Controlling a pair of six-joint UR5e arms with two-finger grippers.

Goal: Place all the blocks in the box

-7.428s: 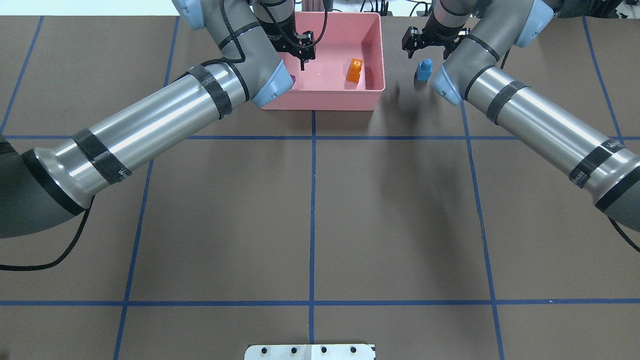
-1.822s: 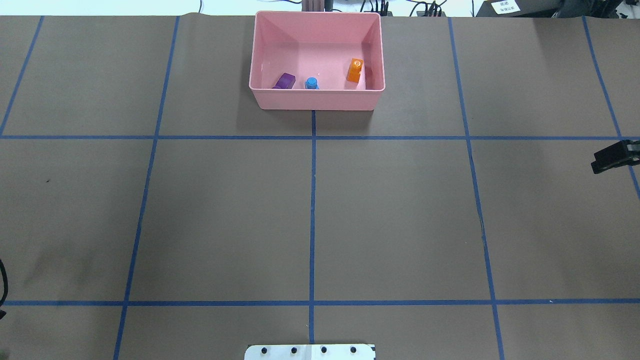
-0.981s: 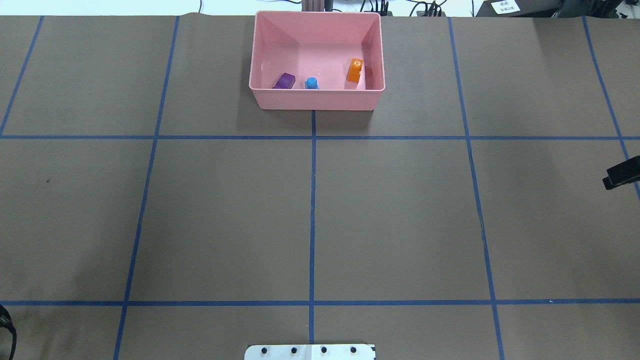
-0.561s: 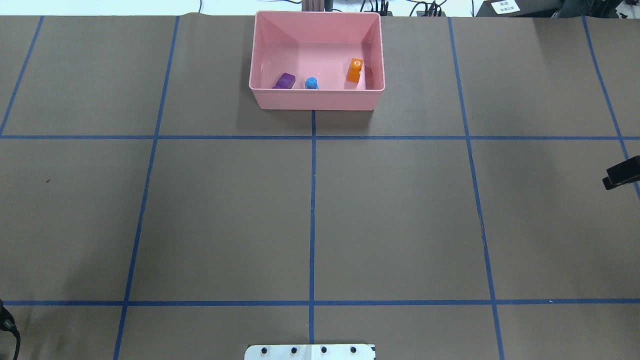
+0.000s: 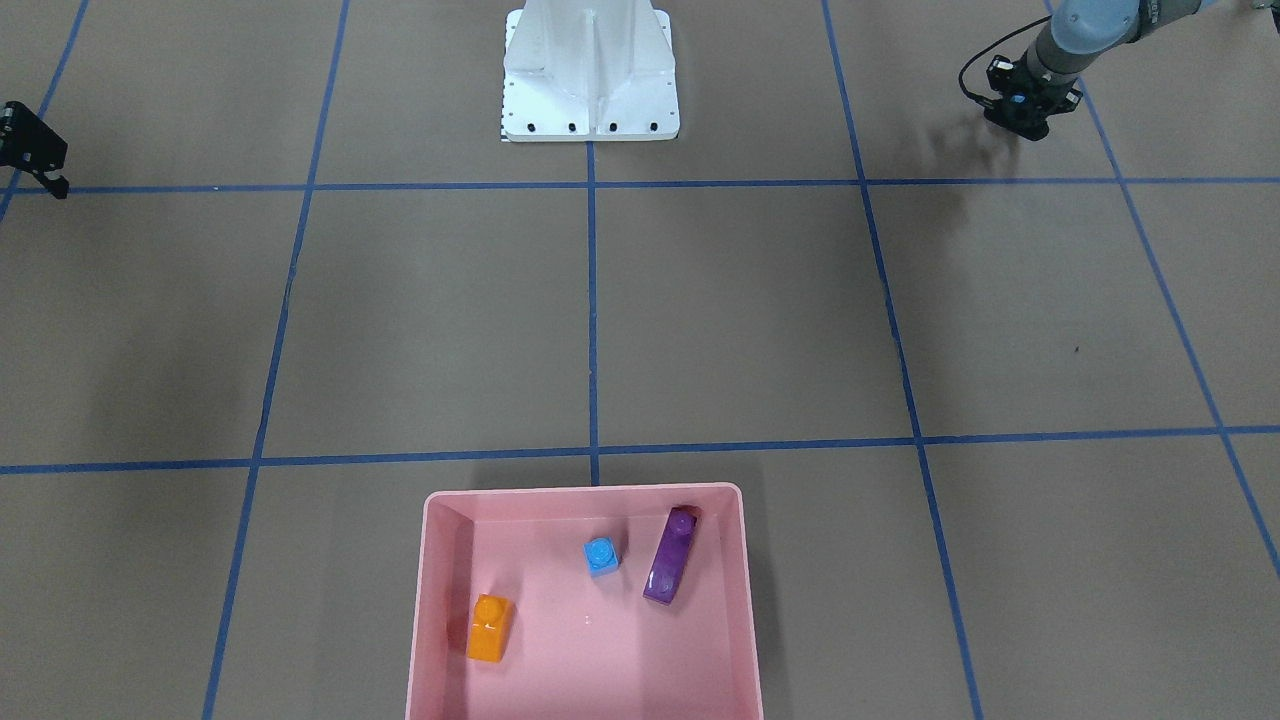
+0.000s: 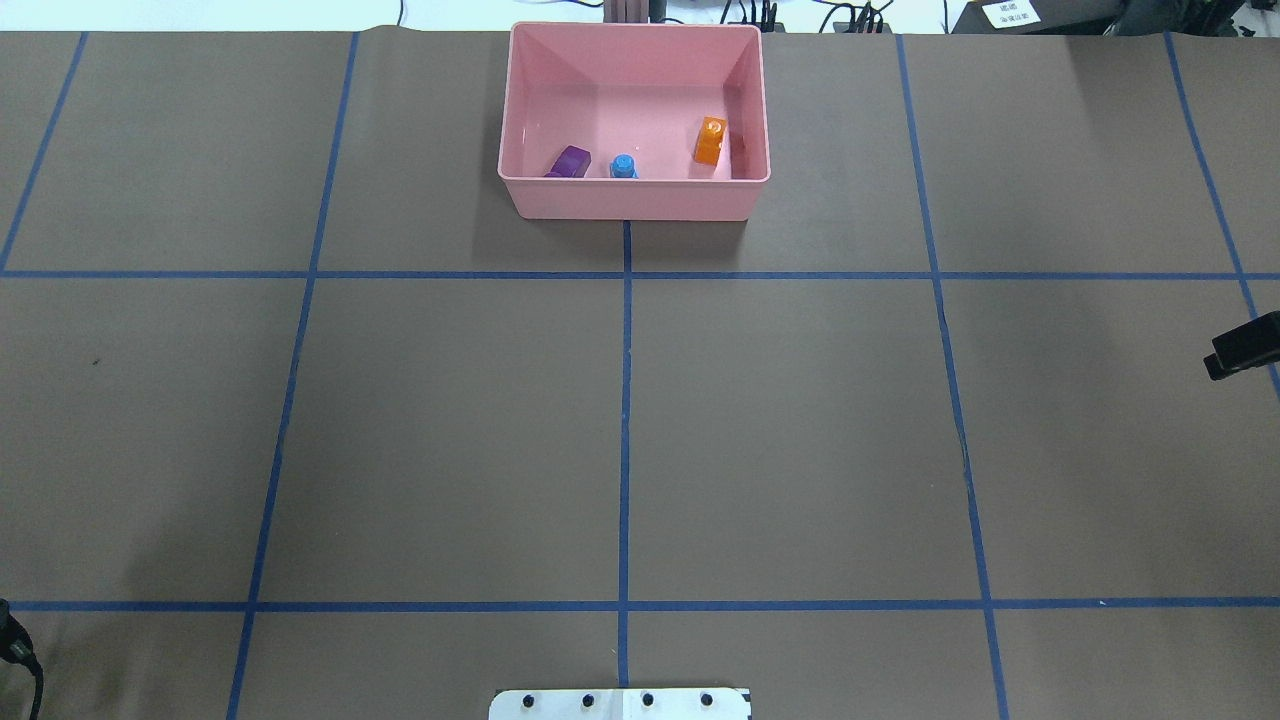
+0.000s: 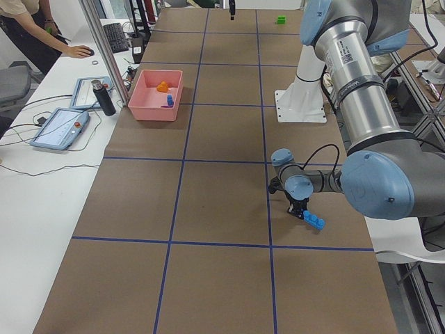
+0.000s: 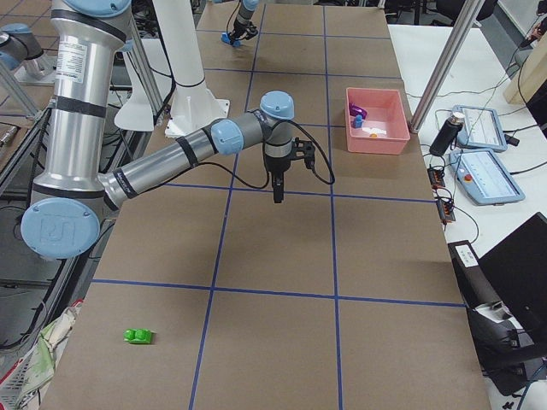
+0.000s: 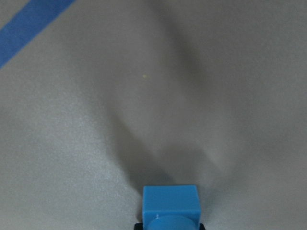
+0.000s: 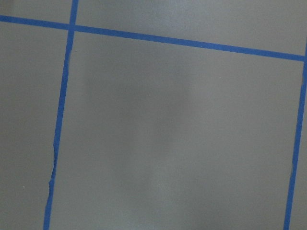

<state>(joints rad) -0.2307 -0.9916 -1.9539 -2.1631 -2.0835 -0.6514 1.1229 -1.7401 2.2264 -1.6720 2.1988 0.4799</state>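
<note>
- Counting one pink box (image 6: 630, 202) with three blocks inside: orange block (image 6: 710, 141), tiny blue block (image 6: 623, 166), purple block (image 6: 570, 161).
- Two are outside it: the long blue block (image 7: 314, 223), between the fingers of my left gripper (image 7: 300, 213), and the green block (image 8: 138, 336), loose on the table (image 6: 800, 450).
- My right gripper (image 8: 278, 195) is spread.
- The tiny blue block was outside the box seconds ago.

Five blocks are counted. Three are found in the one pink box (image 5: 585, 491): one orange block (image 5: 489, 627), one purple block (image 5: 671, 555) and one tiny blue block (image 5: 601, 556). One long blue block (image 7: 313, 222) is seen between the fingers of the left gripper (image 7: 304, 214). One green block (image 8: 138, 336) is seen well apart from the fingers of the right gripper (image 8: 277, 198). Two grippers are counted.
</note>
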